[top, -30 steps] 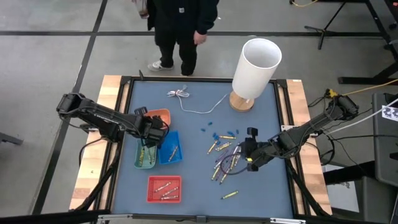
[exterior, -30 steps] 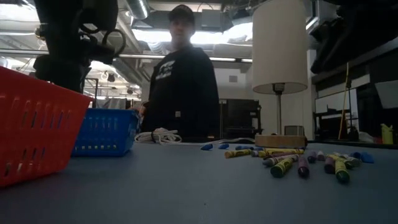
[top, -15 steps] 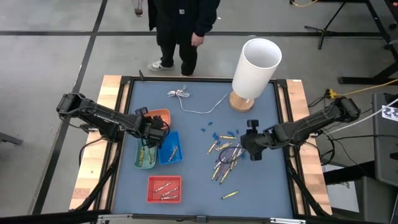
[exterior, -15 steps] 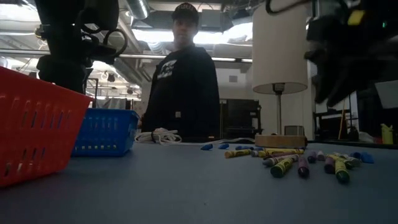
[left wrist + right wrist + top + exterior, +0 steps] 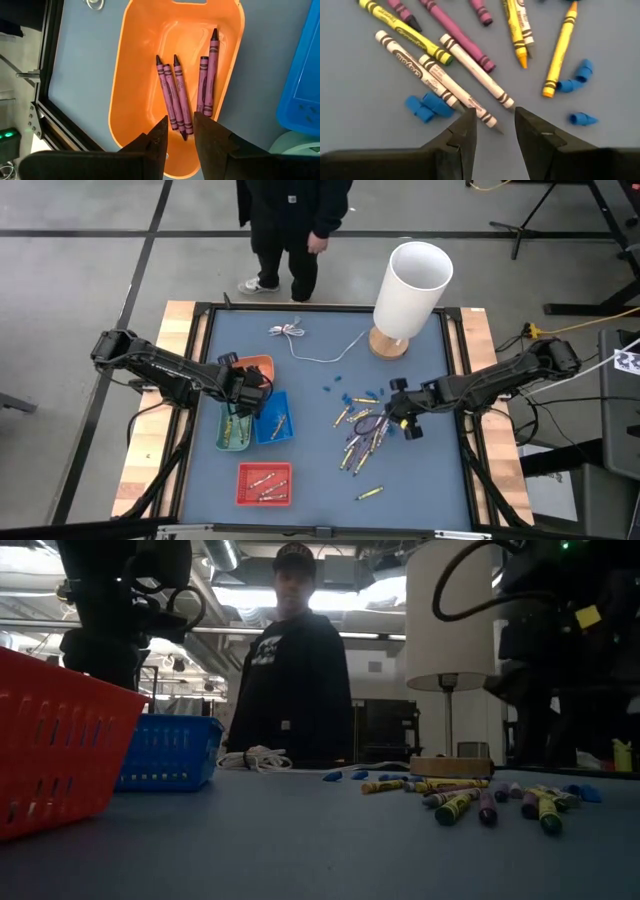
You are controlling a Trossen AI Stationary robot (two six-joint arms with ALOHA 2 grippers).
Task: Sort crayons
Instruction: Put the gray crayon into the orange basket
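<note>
The left end effector (image 5: 179,131) hangs over the orange tray (image 5: 135,75) at the left of the bench (image 5: 310,480), its fingers a narrow gap apart and holding nothing. Five purple crayons (image 5: 176,92) lie in that tray, side by side along its length. Just right of it sits the blue tray (image 5: 272,417) with a few crayons in it, and beside that a green tray (image 5: 235,432), also holding some. The red tray (image 5: 264,483) lies nearer, with whitish crayons inside.

The right end effector (image 5: 492,125) is low over the loose crayons (image 5: 362,435) scattered right of the bench's middle, its fingers parted and empty. Between and just beyond its fingertips lie whitish crayons (image 5: 451,87), slanted, with yellow (image 5: 560,50) and purple ones (image 5: 457,36) farther off. Small blue bits (image 5: 427,106) lie among them. One yellow crayon (image 5: 368,493) lies apart, nearer the front edge.

At the far side stands a lamp (image 5: 410,290) on a wooden base, with a thin white cable (image 5: 300,340) running left from it. A person (image 5: 290,220) in dark clothes stands beyond the far edge.
</note>
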